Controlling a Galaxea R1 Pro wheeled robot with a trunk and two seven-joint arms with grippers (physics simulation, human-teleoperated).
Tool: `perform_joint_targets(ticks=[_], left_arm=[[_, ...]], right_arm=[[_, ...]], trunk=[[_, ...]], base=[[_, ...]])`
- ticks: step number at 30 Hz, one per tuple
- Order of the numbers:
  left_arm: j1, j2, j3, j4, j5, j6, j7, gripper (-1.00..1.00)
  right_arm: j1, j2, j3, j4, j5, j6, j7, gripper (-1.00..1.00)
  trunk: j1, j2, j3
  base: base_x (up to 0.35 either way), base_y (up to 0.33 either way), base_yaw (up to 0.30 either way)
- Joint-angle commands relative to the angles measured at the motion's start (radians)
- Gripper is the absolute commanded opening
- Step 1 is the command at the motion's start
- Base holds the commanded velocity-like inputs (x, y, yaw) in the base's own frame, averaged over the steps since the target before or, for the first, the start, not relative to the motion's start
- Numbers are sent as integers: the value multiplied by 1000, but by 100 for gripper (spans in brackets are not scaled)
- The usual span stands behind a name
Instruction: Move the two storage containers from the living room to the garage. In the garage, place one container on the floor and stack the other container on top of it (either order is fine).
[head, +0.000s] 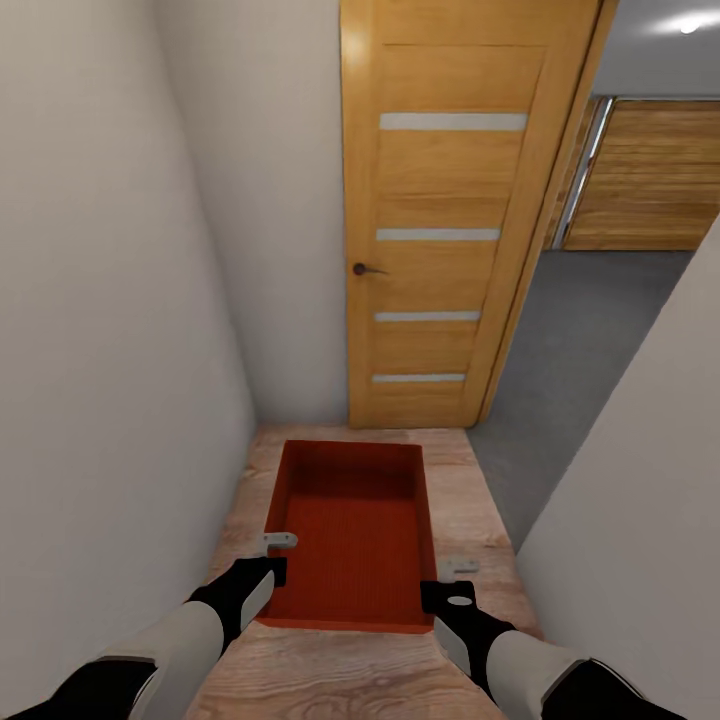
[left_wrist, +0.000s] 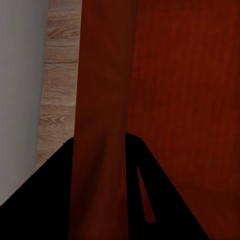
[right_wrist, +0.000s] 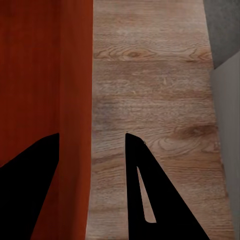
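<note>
At hallway end by wooden door (head: 430, 215): carrying container (head: 350, 530) twd garage.
L gripper (head: 262, 572) clamped on wall; R gripper (head: 447, 595) straddles wall w/ gap. Next: steer thru doorway.

A home's narrow hallway: plain white walls (head: 120, 300) close in on both sides of a light wood-plank floor (head: 350, 670), ending at an orange-brown wooden door (head: 450, 210) with glass slits, open onto a grey-floored room (head: 590, 330).
</note>
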Motion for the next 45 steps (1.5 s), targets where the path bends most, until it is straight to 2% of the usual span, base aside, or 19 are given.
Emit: perform_joint_targets(ticks=[1,45], left_arm=[[0,0,-6,2,7,7,6,-100],[0,1,-6,2,6,7,4,-100]], right_arm=[[-1,1,-8,-5,3,-20,-3,-100],[-1,1,-8,-5,3,-20,-2,-100]], trunk=[[1,-2,-2],[1,-2,-2]], base=[[323,0,-2],[323,0,0]])
